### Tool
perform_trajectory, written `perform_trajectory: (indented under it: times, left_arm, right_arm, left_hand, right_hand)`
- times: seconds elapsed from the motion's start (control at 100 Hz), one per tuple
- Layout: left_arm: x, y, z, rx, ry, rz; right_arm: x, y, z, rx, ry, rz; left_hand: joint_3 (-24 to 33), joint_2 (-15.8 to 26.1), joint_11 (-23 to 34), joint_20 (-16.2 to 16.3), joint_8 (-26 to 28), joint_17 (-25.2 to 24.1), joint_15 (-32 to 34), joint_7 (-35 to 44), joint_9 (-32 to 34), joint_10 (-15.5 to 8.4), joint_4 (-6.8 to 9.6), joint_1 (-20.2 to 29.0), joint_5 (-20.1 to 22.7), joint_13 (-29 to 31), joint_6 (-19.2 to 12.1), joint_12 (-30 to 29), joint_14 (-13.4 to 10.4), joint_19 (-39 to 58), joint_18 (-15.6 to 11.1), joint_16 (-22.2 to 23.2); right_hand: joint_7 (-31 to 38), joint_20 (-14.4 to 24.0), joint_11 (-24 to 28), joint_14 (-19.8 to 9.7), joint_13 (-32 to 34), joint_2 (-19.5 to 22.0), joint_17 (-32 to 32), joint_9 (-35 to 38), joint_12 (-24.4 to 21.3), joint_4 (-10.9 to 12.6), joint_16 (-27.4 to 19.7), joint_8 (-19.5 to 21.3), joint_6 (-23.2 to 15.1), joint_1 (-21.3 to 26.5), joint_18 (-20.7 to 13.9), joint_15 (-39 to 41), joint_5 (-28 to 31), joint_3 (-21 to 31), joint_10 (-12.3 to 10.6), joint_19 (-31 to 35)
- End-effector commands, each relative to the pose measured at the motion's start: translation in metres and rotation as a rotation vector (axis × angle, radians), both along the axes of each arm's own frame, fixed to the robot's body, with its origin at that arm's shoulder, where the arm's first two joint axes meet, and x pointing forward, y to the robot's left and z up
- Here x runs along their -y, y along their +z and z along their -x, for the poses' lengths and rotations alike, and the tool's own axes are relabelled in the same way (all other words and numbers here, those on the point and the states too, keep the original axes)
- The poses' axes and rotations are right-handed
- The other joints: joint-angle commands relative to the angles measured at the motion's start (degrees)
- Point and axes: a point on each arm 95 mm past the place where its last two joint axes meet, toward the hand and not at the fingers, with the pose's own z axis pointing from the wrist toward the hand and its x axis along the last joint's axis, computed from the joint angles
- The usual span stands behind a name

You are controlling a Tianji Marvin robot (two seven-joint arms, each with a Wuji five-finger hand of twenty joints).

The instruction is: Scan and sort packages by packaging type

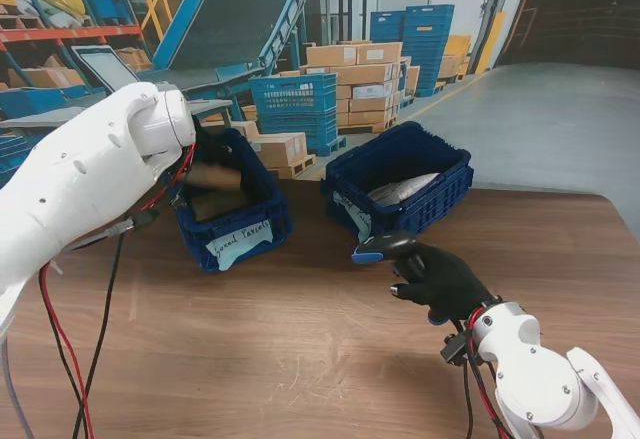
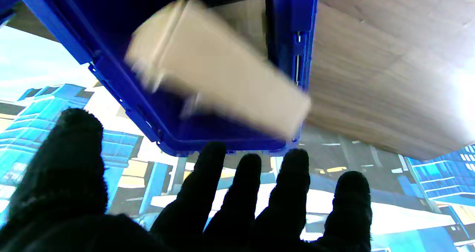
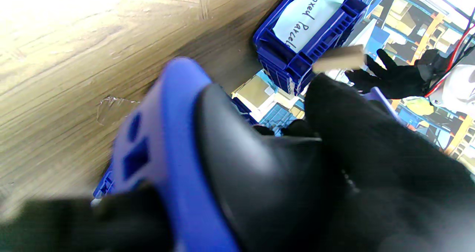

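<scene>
Cardboard box [image 2: 219, 75] is over the left blue bin [image 1: 232, 221], the one with the handwritten label [image 1: 240, 238] on its near wall. The box is motion-blurred in the left wrist view, tilted, one corner past the bin's rim, and apart from the left hand [image 2: 207, 207]. Left hand is spread, fingers [image 2: 293, 192] splayed, holding nothing; the box sits just beyond the fingertips. In the stand view, brown cardboard shows inside that bin, partly hidden by the left arm [image 1: 90, 174].

Right hand [image 1: 440, 281] is on the right side of the wooden table [image 1: 300, 359], nearer to me than the right blue bin [image 1: 400, 189], and is wrapped around a blue-and-black scanner [image 1: 383, 247]. Scanner head points toward the left bin. A grey bagged parcel [image 1: 400, 189] lies in the right bin. Both bins sit at the far part of the table, near each other but not touching.
</scene>
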Motion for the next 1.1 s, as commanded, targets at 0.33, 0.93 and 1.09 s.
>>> perform_trajectory:
  times: [0.33, 0.93, 1.09]
  left_arm:
    - [0.013, 0.003, -0.002, -0.010, -0.065, 0.003]
    - [0.008, 0.001, 0.062, 0.230, -0.090, 0.222]
    - [0.003, -0.006, 0.086, 0.288, -0.138, 0.284]
  right_arm:
    - [-0.003, -0.002, -0.002, -0.013, 0.028, -0.005]
    - [-0.006, 0.007, -0.002, 0.002, -0.009, -0.005]
    - [-0.009, 0.013, -0.003, 0.014, -0.022, -0.007]
  left_hand:
    - [-3.1, 4.0, -6.7, -0.9, -5.6, -1.8, -3.5, -4.9, -6.0, 0.4, 2.74, 1.2, -7.4, -6.6, 0.7, -5.6, 1.4, -5.1, 1.3, -8.3]
    - [-5.2, 8.5, -5.9, -1.9, -5.1, -0.2, -2.4, -1.7, 0.7, 0.9, 4.31, 8.2, -0.9, -3.9, -0.2, -4.7, 0.2, -4.7, -1.0, -9.0]
    - [-5.5, 8.5, -6.0, -2.3, -5.1, -0.2, -2.6, -1.9, 0.5, 1.0, 4.47, 8.4, -0.9, -4.4, -0.1, -4.8, 0.2, -4.6, -1.1, -9.3]
  right_hand:
    - [0.3, 0.4, 1.0, -5.0, 3.9, 1.6, 0.1, 0.8, 0.5, 0.2, 1.8, 0.0, -2.6, 5.3, 0.0, 3.3, 0.3, 1.4, 2.4, 0.5]
    - [0.3, 0.4, 1.0, -4.9, 3.9, 1.6, 0.1, 0.8, 0.5, 0.2, 1.8, 0.0, -2.6, 5.2, 0.0, 3.4, 0.3, 1.4, 2.4, 0.6]
    - [0.3, 0.4, 1.0, -4.9, 3.9, 1.5, 0.0, 0.8, 0.5, 0.2, 1.8, 0.0, -2.6, 5.2, 0.0, 3.4, 0.3, 1.5, 2.4, 0.6]
